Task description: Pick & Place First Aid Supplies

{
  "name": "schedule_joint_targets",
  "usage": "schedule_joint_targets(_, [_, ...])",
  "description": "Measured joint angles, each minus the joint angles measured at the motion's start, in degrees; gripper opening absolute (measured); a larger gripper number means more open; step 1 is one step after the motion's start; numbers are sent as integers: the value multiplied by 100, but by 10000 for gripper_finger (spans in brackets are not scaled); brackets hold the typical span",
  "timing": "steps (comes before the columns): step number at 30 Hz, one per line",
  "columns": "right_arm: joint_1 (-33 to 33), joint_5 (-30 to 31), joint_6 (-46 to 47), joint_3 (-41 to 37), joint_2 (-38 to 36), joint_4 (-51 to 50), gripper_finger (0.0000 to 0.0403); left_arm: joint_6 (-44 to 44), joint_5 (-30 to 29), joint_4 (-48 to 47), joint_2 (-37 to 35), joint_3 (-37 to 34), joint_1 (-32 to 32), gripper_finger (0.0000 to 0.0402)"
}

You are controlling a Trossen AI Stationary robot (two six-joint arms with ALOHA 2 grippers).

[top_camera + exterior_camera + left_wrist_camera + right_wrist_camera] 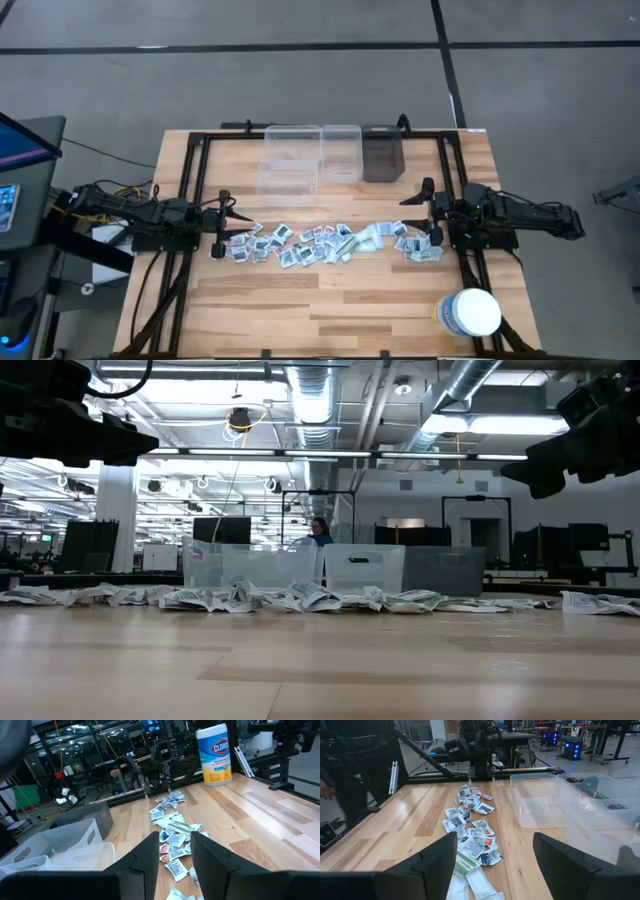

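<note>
Currently, scene: wooden surface (330, 300) with a black frame around it, two dark arms reaching in from either side, both well above the boards.
Supplies: first aid packets (300, 245) lie in a loose band across the middle of the surface, running between the two grippers; mostly small flat squares, white-grey with dark or reddish prints.
Longer wrappers: a few pale wrappers (362, 240) sit in the right half of the band, among the squares.
Left gripper: left gripper (222, 222) at the left end of the band, jaws apart with a narrow gap, nothing between them; packets lie just beside and ahead of it.
Right gripper: right gripper (428, 212) at the right end of the band, jaws wide apart, empty; a small cluster of packets lies just beside it.
Bins: three clear plastic bins (290, 160) and a smaller dark one (381, 153) stand together at the far edge of the surface, well apart from the packets; no packet visible inside from above.
Wipes tub: white Clorox tub (470, 313) upright near the front right corner, apart from the band.
Background: a person (320, 532) shows far behind the bins in the low view.
</note>
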Motion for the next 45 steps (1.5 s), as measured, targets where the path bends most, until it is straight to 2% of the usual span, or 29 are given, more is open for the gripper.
schedule_joint_targets(40, [2, 2, 0, -2, 0, -2, 255, 0, 0, 7, -1, 0, 1, 112])
schedule_joint_targets(42, [1, 1, 0, 0, 1, 0, 255, -180, 0, 39, 1, 0, 1, 112])
schedule_joint_targets(45, [2, 0, -2, 0, 0, 0, 255, -1042, 0, 149, 0, 0, 1, 112])
